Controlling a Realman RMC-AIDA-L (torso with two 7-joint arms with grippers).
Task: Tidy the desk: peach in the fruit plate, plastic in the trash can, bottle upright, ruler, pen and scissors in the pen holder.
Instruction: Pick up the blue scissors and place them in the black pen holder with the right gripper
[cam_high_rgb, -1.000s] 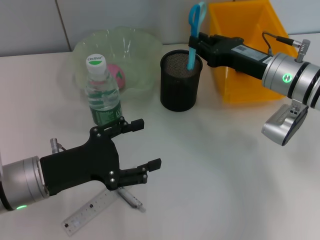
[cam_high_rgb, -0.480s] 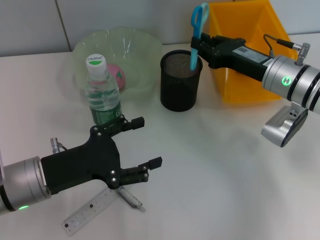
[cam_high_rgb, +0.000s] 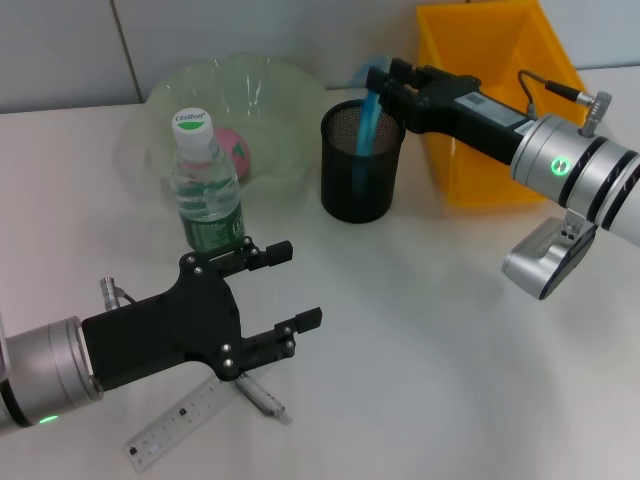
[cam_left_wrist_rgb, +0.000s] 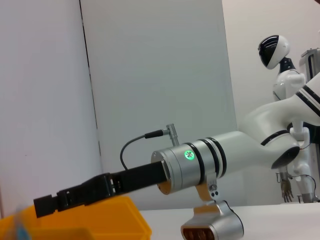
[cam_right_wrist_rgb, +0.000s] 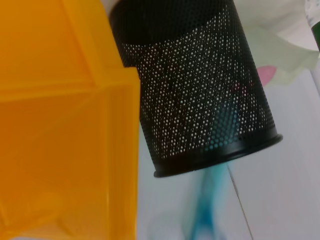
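Right end effector (cam_high_rgb: 385, 82) at upper centre has just let go of the blue-handled scissors (cam_high_rgb: 368, 125), which poke into the black mesh pen holder (cam_high_rgb: 358, 185). Left end effector (cam_high_rgb: 285, 290) hovers wide open at lower left, above the clear plastic ruler (cam_high_rgb: 178, 424) and grey pen (cam_high_rgb: 262, 399) on the white desk (cam_high_rgb: 430, 380).

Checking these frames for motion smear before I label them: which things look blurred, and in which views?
Head view: the blue scissors at the pen holder are smeared, while the bottle, ruler and left pincer stay crisp. Right wrist view: the scissors are a soft teal streak beside the sharp mesh holder. Left wrist view: a blue blur at the bin's edge.
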